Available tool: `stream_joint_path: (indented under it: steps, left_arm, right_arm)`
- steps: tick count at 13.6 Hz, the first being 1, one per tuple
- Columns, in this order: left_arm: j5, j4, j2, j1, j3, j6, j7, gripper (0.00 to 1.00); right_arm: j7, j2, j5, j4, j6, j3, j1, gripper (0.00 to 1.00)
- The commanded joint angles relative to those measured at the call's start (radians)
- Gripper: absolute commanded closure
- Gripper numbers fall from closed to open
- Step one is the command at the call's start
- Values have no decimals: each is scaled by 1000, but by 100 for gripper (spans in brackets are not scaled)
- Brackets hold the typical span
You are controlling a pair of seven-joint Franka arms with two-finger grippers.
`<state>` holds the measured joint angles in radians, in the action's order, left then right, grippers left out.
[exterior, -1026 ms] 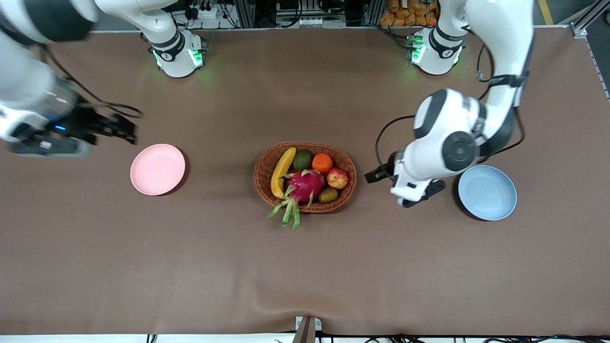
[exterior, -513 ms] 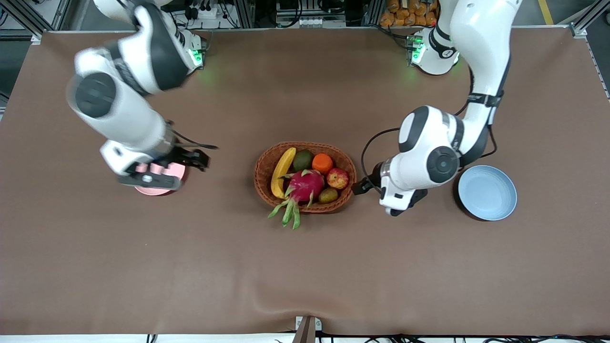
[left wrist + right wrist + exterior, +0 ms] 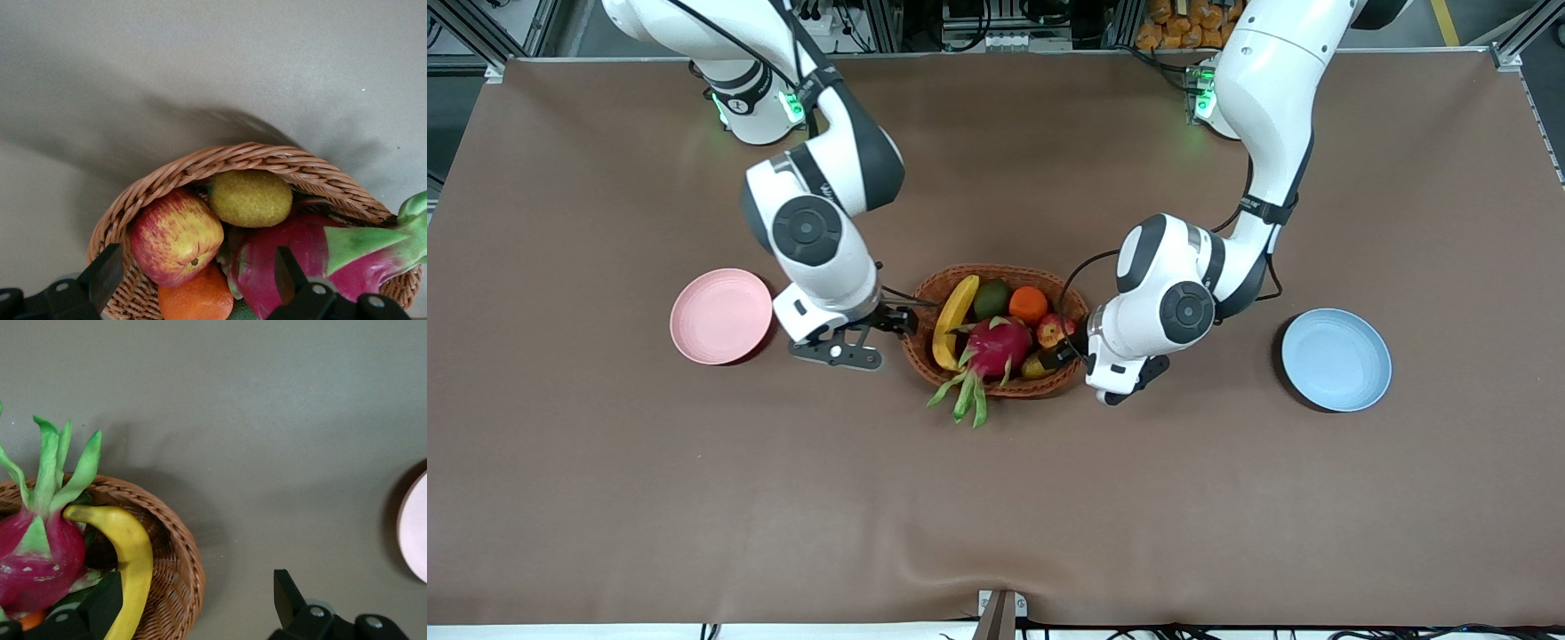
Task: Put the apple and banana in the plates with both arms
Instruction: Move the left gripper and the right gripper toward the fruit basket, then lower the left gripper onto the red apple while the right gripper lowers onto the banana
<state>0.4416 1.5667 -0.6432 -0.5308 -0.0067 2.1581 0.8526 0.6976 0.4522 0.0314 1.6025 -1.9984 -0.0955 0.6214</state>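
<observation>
The apple (image 3: 1052, 330) and the banana (image 3: 951, 320) lie in the wicker basket (image 3: 996, 388). The pink plate (image 3: 721, 316) sits toward the right arm's end of the table and the blue plate (image 3: 1336, 359) toward the left arm's end; both are bare. My left gripper (image 3: 1067, 351) is open over the basket's apple end. In the left wrist view it (image 3: 197, 267) straddles the apple (image 3: 177, 237). My right gripper (image 3: 903, 320) is open over the basket's banana end. In the right wrist view it (image 3: 195, 593) spans the banana (image 3: 130, 567) and the basket rim (image 3: 177, 567).
The basket also holds a magenta dragon fruit (image 3: 996, 347), an orange (image 3: 1029, 304), a green fruit (image 3: 991, 298) and a small brownish fruit (image 3: 1039, 364). The pink plate's edge (image 3: 415, 527) shows in the right wrist view. Brown cloth covers the table.
Both arms have swung in toward the basket. The right gripper came from over the pink plate to the banana end. The left gripper came from beside the blue plate to the apple end.
</observation>
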Motion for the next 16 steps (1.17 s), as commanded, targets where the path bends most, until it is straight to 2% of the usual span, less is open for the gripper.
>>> stream_joint_path:
  steps: [1,3,4,7,16]
  left_arm:
    - [15,-19,-13,-24,8,-1,13,0]
    - [15,-8,-16,-25,8,-1,13,0]
    - [14,4,-18,-25,8,-1,13,0]
    - [6,32,-15,-26,8,-4,-3,0]
    - [5,29,-39,-43,10,-1,-7,0]
  right_arm:
    - [37,10,2,29,-58,-10,34,12]
    - [110,16,7,53,-118,-9,52,36]
    - [129,31,16,51,-126,-9,63,38]
    - [141,57,68,53,-164,-9,80,38]
    - [197,134,70,54,-234,-9,121,38]
